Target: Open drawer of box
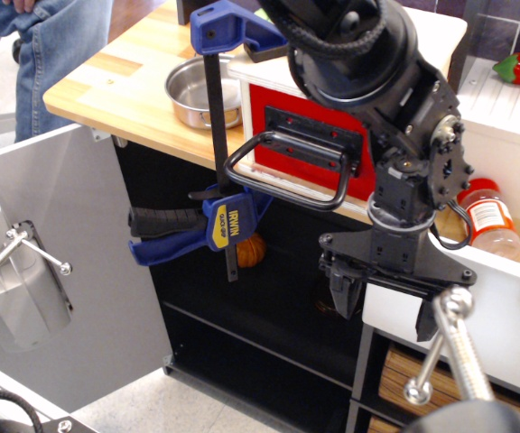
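Observation:
The drawer's glossy red front (301, 108) faces me on the wooden counter, with a black mounting plate (310, 135) and a large black wire loop handle (287, 180) hanging forward. The pale box (436, 32) behind it is mostly hidden by my arm; only a strip of its light top shows. The red front looks to sit against the box. My gripper (385, 305) points down, below and to the right of the handle, in front of the counter edge. Its jaws stand wide apart and hold nothing. It does not touch the handle.
A steel pan (201, 90) sits left of the box. A blue bar clamp (228, 221) grips the counter edge just left of the handle. A white cabinet door (70, 262) hangs open at left. A white drawer with a metal handle (450, 347) is at lower right, holding a spice bottle (487, 216).

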Motion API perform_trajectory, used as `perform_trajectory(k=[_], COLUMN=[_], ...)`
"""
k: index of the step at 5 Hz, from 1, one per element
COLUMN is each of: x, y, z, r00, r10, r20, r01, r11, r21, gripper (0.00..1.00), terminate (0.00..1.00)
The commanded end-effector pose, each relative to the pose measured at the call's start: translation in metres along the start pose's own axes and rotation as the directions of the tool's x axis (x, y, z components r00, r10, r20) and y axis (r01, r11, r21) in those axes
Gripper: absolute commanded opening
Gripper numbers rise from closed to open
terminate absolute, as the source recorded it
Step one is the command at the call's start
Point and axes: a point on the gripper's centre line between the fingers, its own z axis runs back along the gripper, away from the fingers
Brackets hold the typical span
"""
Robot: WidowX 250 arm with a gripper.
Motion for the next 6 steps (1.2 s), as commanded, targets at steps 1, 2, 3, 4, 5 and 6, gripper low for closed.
perform_trajectory(k=[1, 2, 3, 4, 5, 6], x=[0.000, 0.009, 0.024, 0.040, 0.054, 0.057], y=[0.000, 0.006, 0.025, 0.046, 0.066, 0.078], z=[0.000, 0.045, 0.076, 0.101, 0.112, 0.107], r00=[1.000, 1.000, 0.998, 0.990, 0.981, 0.971], r10=[0.000, -0.028, -0.050, -0.086, -0.150, -0.207], r20=[0.000, 0.013, 0.041, 0.112, 0.119, 0.117], r01=[0.000, 0.029, 0.053, 0.097, 0.158, 0.209], r11=[1.000, 0.997, 0.995, 0.991, 0.986, 0.978], r21=[0.000, -0.072, -0.088, -0.095, -0.053, -0.007], gripper=[1.00, 1.00, 1.00, 1.00, 1.00, 1.00], terminate=[0.00, 0.00, 0.00, 0.00, 0.00, 0.00])
